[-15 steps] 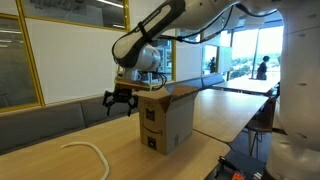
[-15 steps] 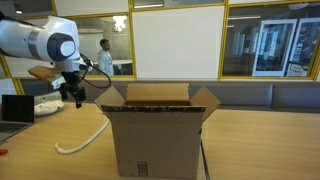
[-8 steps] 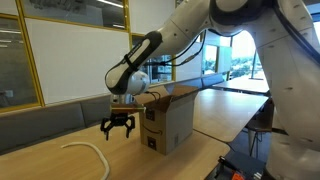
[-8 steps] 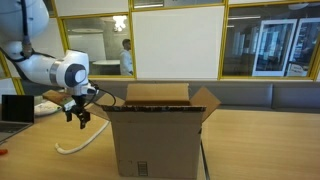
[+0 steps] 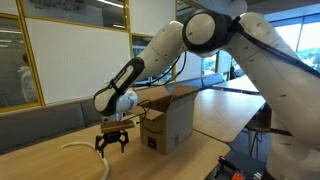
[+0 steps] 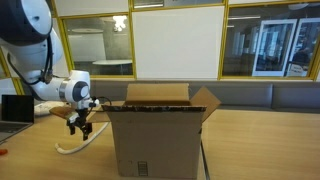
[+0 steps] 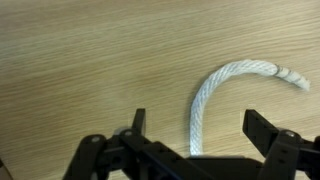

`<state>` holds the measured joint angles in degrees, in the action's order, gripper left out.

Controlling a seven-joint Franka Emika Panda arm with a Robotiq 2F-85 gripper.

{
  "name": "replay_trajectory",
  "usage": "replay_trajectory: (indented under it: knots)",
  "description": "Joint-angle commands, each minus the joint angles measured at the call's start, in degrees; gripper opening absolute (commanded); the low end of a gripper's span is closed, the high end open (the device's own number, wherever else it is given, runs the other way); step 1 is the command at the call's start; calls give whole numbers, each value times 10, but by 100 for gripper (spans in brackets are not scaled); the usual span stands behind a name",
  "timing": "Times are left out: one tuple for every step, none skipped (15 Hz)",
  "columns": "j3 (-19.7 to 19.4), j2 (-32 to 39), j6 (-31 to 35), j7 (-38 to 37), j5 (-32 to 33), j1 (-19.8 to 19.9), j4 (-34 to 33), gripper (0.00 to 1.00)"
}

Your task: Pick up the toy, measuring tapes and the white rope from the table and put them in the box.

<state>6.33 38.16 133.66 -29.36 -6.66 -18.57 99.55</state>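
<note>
So, claw: jaws spread wide with nothing held between them; it points straight down, low over the tabletop.
Claw in the wrist view: two dark fingers stand well apart along the bottom edge, one on each side of the cord.
White rope: lies flat on the wood, comes up from between the fingers, bends to the right in an arc, and ends near the right edge of the wrist view.
White rope in both exterior views: the rope is a long pale curve on the tabletop, outside the box and beside it. In an exterior view the rope runs under the hanging claw.
Contact: I cannot tell whether the fingertips touch the cord or hang just above it.
Box: brown carton, upright on the tabletop, top flaps folded outward, a small dark mark low on the facing side.
Box and claw: the claw hangs just beside the carton, not above its opening.
Arm: white, slopes down from the upper right to the claw, passing clear of the box.
Tabletop surface: light wood grain.
Laptop: dark, at the left edge, beyond the claw.
</note>
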Motion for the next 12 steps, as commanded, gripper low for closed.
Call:
replay_trajectory:
  knots:
    - [-28,63,-20,-46,11,-26,-90,100]
    - [-34,72,-14,-58,15,-33,-100,100]
    - [-41,84,-13,-70,21,-40,-115,100]
    - [-47,97,-15,-80,27,-44,-130,100]
    - [-53,111,-18,-91,35,-50,-145,100]
    - [-57,123,-24,-100,40,-54,-161,100]
    - [-59,136,-30,-106,43,-55,-174,100]
    - [-60,147,-39,-112,46,-56,-190,100]
    - [-61,159,-46,-117,47,-57,-202,100]
    - [-60,172,-55,-121,47,-58,-218,100]
    - [-60,181,-63,-124,48,-58,-231,100]
    - [-60,190,-72,-126,49,-59,-245,100]
